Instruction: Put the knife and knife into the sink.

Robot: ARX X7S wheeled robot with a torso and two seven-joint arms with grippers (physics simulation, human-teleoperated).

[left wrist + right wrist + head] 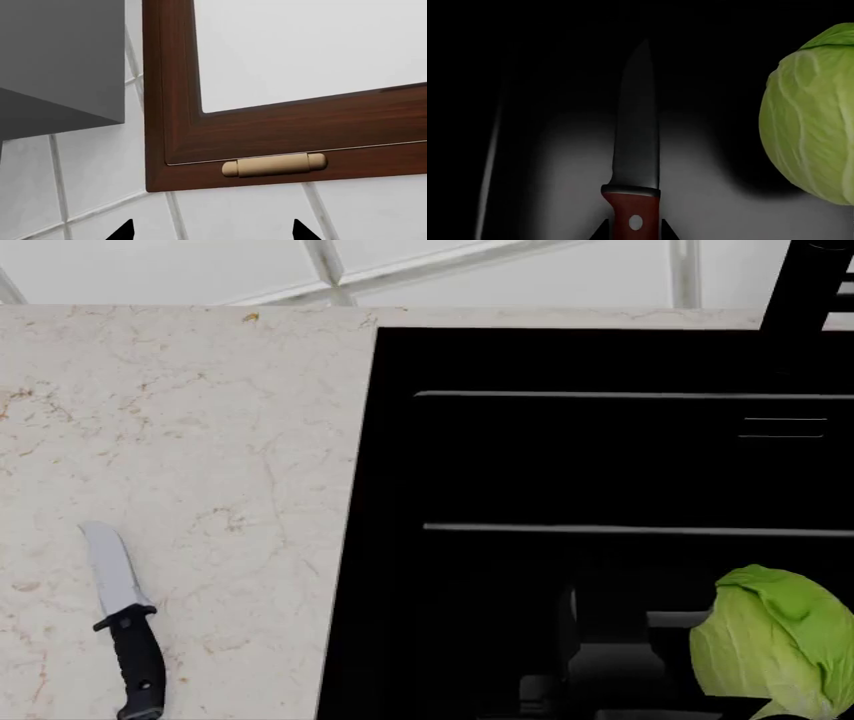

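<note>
Two knives, in separate places. Red-handled knife [635, 165] is clamped at the handle by the right gripper [634, 231], blade pointing away over the sink [400, 490], beside the cabbage [810, 120]. Silver-bladed knife [123, 625] lies lower left on the counter [200, 420], nearer the left gripper [212, 231], whose jaws stand apart, facing the cabinet [267, 140].

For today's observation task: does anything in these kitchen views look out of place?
Yes: a green cabbage sits inside the black sink, beside the red-handled knife. The silver knife lies on the counter.
</note>
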